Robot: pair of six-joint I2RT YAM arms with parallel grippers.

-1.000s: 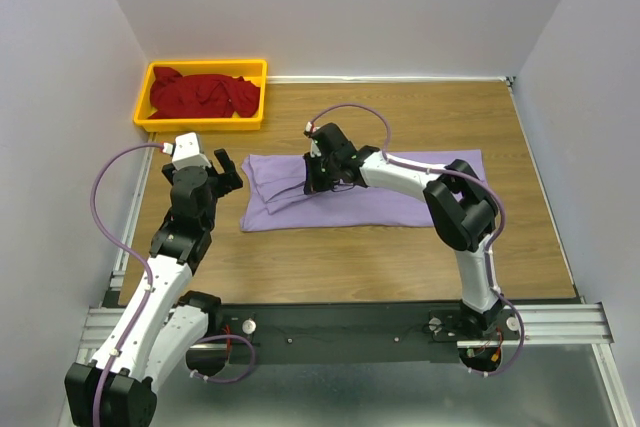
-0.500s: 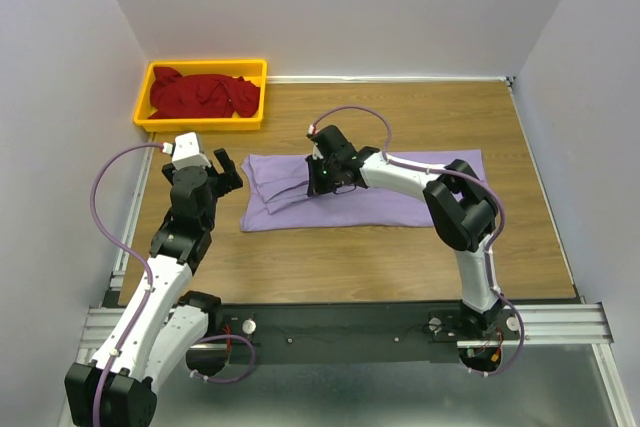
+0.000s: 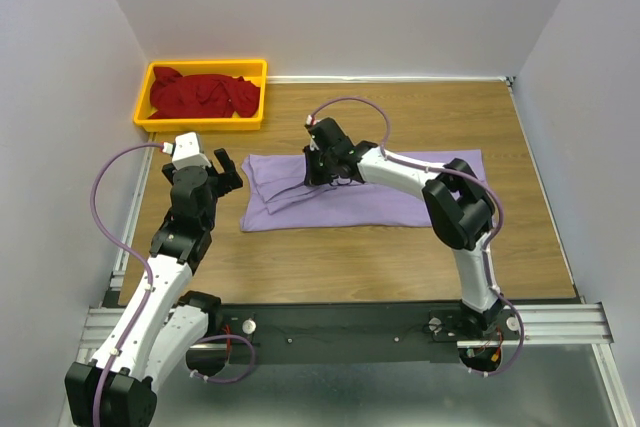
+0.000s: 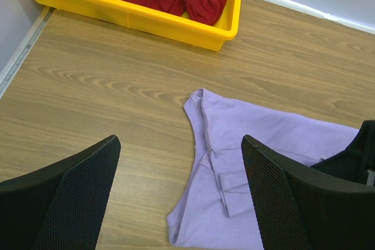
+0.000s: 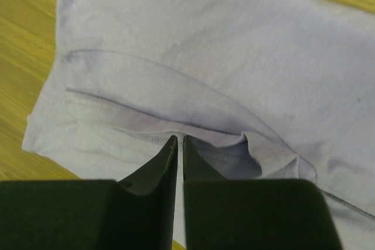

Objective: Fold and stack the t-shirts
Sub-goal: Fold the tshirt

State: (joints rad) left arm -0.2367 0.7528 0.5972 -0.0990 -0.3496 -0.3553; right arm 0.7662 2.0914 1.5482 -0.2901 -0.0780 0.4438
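2 arms share the work unevenly here. Nearest the bases, the left gripper (image 4: 180, 140) hangs over bare table (image 3: 400, 117) with its jaws spread wide and nothing between them, just beside the left end of the purple t-shirt (image 3: 400, 202).

That shirt lies flat across the middle of the table as a long band, its left end already doubled over, with a sleeve hem showing.

The right gripper (image 5: 179, 140) is down on that doubled part. Its jaws are squeezed to a thin slit, and the cloth puckers around the tips, so it looks to be pinching a fold, though how many layers it has cannot be told.

Farthest off, at the back left corner, 1 red t-shirt (image 3: 200, 94) sits crumpled in the yellow bin (image 3: 205, 124), not yet folded.

The risk is the pinch. If it holds only 1 layer, pulling would peel the fold open rather than carry it. With the rest of the shirt unpinned, a drag could slide the whole garment and skew its edges.
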